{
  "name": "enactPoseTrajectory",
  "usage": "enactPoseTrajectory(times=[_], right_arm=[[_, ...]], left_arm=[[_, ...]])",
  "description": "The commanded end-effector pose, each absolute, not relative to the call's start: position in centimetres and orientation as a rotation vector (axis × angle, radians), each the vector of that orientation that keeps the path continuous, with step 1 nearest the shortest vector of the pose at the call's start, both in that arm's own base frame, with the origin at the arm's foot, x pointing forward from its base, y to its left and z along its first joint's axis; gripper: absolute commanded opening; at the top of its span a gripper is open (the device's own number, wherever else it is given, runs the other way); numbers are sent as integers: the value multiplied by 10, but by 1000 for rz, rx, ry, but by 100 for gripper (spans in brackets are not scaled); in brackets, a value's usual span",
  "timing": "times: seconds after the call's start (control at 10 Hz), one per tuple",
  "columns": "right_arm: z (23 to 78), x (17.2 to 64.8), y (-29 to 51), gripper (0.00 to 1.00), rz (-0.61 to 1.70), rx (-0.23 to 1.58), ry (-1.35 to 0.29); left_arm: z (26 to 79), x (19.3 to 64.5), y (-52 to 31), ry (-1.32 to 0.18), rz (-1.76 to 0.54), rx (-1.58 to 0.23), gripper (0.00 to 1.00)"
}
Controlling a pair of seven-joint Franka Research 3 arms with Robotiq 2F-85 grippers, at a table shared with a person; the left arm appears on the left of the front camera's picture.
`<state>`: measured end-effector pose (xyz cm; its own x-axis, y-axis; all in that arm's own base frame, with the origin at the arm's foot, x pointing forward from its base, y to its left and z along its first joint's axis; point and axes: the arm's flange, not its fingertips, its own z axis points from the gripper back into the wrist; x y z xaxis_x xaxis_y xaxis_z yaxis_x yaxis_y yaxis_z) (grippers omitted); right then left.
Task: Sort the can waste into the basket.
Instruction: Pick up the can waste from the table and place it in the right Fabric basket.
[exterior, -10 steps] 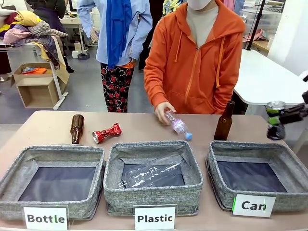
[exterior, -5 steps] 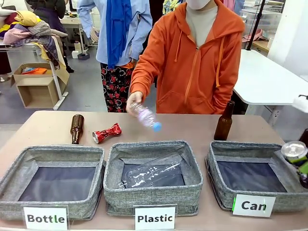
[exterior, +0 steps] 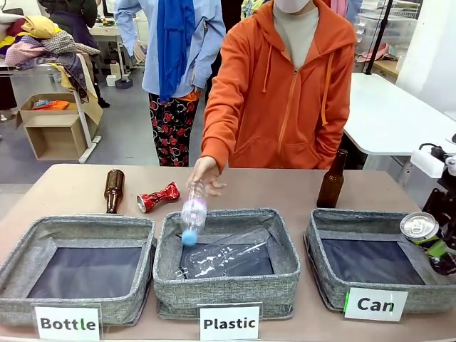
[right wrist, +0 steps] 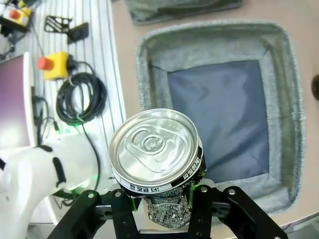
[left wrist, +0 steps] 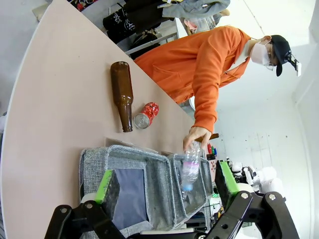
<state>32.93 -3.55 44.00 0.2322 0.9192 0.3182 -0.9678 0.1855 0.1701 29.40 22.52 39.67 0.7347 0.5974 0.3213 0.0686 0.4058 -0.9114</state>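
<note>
A dark can (exterior: pixel 420 229) with a silver top and green and white print hangs tilted over the right rim of the grey basket (exterior: pixel 333 283) marked "Can". My right gripper (exterior: pixel 443 251) is shut on it. In the right wrist view the dark can (right wrist: pixel 154 152) sits between the fingers, above a corner of the basket (right wrist: pixel 286 104). The crushed red can (exterior: pixel 158 197) lies on the table behind the baskets, and the left wrist view shows this red can (left wrist: pixel 145 115) too. My left gripper (left wrist: pixel 167 184) is open with nothing between its fingers.
A person in orange holds a clear plastic bottle (exterior: pixel 192 212) cap-down over the "Plastic" bin (exterior: pixel 226 288), which has a flattened bottle inside. One brown bottle (exterior: pixel 114 189) lies next to the red can, another (exterior: pixel 332 179) stands behind the "Can" basket. The "Bottle" bin (exterior: pixel 71 305) sits left.
My right gripper carried the dark can down from above the table's right end to the "Can" basket's right rim. The person swung the plastic bottle left, over the "Plastic" bin.
</note>
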Motion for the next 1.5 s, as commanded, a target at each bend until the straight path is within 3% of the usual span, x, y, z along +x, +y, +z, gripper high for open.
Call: enactPoseTrajectory(times=[0.0, 0.1, 0.2, 0.7, 0.9, 1.0, 1.1, 1.3, 1.4], right_arm=[[435, 329, -35, 57, 1350, 366, -216], [435, 331, -36, 97, 1356, 369, -225], [434, 331, -36, 100, 1351, 368, -225], [432, 340, -40, 100, 1261, 446, -268], [437, 351, -46, 100, 1075, 651, -315], [440, 364, -44, 100, 807, 776, -442], [444, 374, -44, 100, 679, 963, -530], [453, 385, -55, 100, 414, 1285, -485], [453, 391, -59, 100, 297, 1339, -471]], left_arm=[[396, 295, 225, -724, 354, -1131, 100], [396, 295, 225, -724, 354, -1131, 100], [396, 295, 225, -724, 354, -1131, 100], [396, 295, 225, -724, 354, -1131, 100], [396, 295, 225, -724, 354, -1131, 100], [396, 295, 225, -724, 354, -1131, 100], [396, 295, 225, -724, 354, -1131, 100], [396, 295, 225, -724, 354, -1131, 100], [396, 295, 225, -724, 354, -1131, 100]])
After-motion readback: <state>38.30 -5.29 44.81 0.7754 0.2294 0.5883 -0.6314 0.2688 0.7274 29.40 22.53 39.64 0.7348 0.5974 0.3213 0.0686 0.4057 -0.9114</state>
